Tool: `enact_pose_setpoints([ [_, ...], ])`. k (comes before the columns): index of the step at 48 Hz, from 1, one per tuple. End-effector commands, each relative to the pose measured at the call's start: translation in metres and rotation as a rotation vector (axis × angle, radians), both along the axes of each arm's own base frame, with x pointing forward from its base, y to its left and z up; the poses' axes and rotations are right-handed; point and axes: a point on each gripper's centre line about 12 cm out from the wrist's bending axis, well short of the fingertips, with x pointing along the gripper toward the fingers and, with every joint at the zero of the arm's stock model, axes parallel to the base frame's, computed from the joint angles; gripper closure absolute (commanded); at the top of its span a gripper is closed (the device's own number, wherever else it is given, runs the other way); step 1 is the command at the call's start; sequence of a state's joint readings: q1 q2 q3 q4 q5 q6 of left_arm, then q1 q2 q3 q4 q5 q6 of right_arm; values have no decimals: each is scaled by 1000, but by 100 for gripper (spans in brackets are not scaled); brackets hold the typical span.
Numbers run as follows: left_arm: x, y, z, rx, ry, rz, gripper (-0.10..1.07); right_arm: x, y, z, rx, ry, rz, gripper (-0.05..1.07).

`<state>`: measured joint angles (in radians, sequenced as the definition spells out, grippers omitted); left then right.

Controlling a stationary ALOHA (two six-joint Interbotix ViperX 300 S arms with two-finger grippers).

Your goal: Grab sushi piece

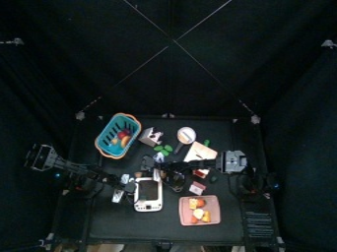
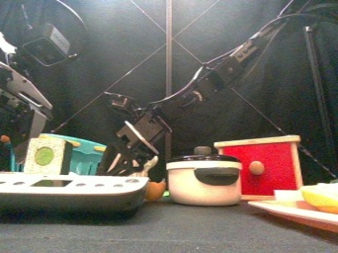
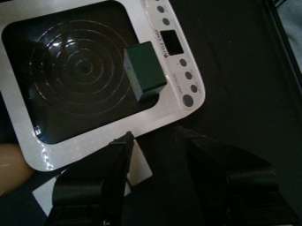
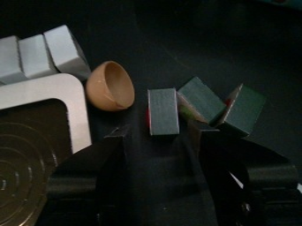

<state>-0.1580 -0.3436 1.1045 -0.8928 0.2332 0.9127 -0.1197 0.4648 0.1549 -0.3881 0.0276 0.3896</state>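
Sushi piece point(image 4: 163, 113) – small block w/ dark green wrap and a red edge – lies on the black worktop point(image 4: 177, 44), straight ahead of the right tool point(image 4: 168, 137). That tool is spread wide, holding nothing; piece sits just off the gap, not touched. Two more green-wrapped pieces point(image 4: 222, 102) just beside it, one tilted. Brown egg-shaped thing point(image 4: 112, 86) on its other side, next to the white cooktop point(image 4: 65, 101). Left tool point(image 3: 147, 146) hovers over the cooktop's edge – it is wide open. A dark green block point(image 3: 147, 69) sits on the cooktop.
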Motion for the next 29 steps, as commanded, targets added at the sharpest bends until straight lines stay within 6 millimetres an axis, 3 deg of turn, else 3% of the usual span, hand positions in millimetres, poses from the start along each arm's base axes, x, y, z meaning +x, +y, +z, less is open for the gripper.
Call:
enact_pose_setpoints([
  [1,6,-1,6,0,-21,-4,16,0,7,53,-10,-90,7,15],
  [8,6,-1,6,-1,-21,-3,16,-8,29,72,-15,-116,49,15],
  [15,5,-1,6,1,-19,-6,16,-15,64,85,-2,-135,112,15],
  [23,7,-1,7,3,-25,-7,16,-23,101,85,37,-144,170,15],
  [29,7,-1,7,4,-25,-8,16,-24,115,81,54,-151,198,15],
])
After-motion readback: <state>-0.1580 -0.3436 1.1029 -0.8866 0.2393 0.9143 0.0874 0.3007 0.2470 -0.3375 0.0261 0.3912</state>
